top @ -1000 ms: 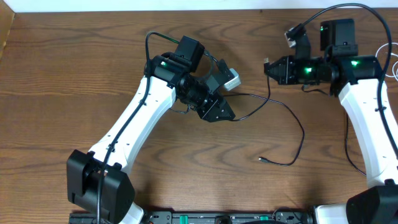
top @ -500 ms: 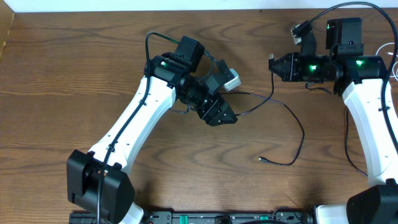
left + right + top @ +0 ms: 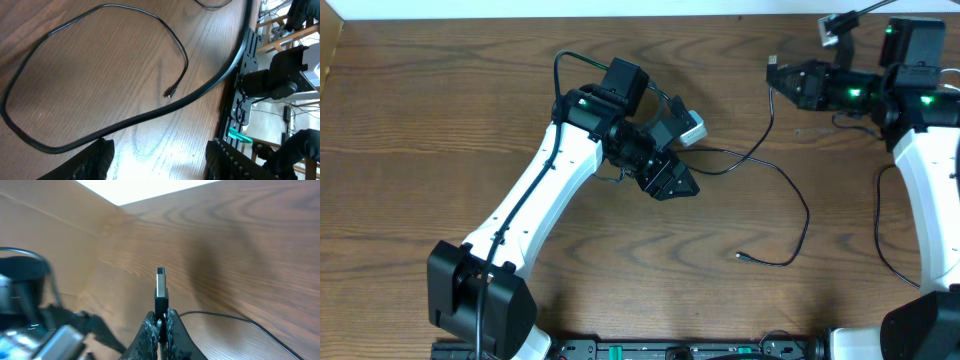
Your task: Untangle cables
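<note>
A thin black cable (image 3: 806,214) lies looped on the wooden table; its small free plug (image 3: 739,257) rests near the front. My right gripper (image 3: 782,70) is shut on the cable's other plug (image 3: 160,282) and holds it above the table at the back right; the fingers (image 3: 161,322) pinch the plug upright. My left gripper (image 3: 676,184) is open and empty at mid-table, right beside the cable's left bend. In the left wrist view the fingers (image 3: 157,152) are spread wide, with the cable (image 3: 107,6) and its plug (image 3: 170,92) ahead. A white cable (image 3: 951,95) shows at the right edge.
A white and grey block (image 3: 692,130) sits by the left arm's wrist. The table's front edge carries a black rail (image 3: 247,55). The right arm's thick black cable (image 3: 878,225) hangs along the right side.
My right gripper has moved up and to the right with the plug, drawing the black cable's upper part after it. The left arm has hardly moved.
</note>
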`<state>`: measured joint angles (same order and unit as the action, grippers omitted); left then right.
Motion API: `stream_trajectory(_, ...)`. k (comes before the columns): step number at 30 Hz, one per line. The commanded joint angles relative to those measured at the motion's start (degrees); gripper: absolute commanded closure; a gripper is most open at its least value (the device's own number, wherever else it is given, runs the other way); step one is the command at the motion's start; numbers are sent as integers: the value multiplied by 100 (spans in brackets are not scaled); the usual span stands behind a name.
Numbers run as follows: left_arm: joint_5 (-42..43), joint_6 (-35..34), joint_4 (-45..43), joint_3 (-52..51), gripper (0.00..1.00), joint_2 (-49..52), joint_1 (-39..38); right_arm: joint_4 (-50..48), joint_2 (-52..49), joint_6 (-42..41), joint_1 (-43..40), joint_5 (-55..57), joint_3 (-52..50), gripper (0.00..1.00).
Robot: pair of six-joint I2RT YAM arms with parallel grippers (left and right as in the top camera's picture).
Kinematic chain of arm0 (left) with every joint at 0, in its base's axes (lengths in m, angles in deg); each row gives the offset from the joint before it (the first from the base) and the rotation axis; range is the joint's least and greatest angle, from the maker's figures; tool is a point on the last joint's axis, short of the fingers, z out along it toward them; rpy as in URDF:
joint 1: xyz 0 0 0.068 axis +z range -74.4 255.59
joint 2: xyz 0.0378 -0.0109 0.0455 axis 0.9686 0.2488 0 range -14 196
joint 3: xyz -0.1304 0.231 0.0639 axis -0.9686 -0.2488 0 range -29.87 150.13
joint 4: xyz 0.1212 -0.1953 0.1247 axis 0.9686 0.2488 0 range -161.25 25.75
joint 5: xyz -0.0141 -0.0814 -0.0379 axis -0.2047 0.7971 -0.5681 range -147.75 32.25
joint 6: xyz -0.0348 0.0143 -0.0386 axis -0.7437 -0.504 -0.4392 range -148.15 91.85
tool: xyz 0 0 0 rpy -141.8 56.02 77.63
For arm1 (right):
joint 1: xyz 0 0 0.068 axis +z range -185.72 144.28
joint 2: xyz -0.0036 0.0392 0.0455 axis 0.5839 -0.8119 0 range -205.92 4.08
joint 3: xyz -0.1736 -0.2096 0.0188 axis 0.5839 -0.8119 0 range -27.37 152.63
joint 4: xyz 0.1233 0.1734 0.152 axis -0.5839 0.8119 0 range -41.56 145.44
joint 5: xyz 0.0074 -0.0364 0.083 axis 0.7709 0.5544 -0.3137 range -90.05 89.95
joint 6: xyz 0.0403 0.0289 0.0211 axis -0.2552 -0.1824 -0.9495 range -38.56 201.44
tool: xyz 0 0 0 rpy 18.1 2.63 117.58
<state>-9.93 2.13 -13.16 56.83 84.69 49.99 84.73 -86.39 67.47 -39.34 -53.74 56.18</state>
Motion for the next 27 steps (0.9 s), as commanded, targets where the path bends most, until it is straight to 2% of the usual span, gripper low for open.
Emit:
stream_trajectory(1, -33, 76, 0, -35, 36, 66, 0, -127, 90, -323, -13, -949, 79, 99)
stream_trajectory(7, -153, 76, -269, -35, 36, 162, 2, -365, 90, -579, -4, -1545, 79, 99)
stream_trajectory(15, -391, 70, -531, -4, 36, 157, 20, -240, 90, -570, -55, -745, 76, 99)
stream_trajectory(22, -393, 79, -376, 151, 35, -334, 216, -197, 90, -570, -243, -734, 76, 99)
stream_trajectory(27, -393, 79, -605, 151, 35, -713, 326, -184, 90, -426, -275, -872, 76, 99)
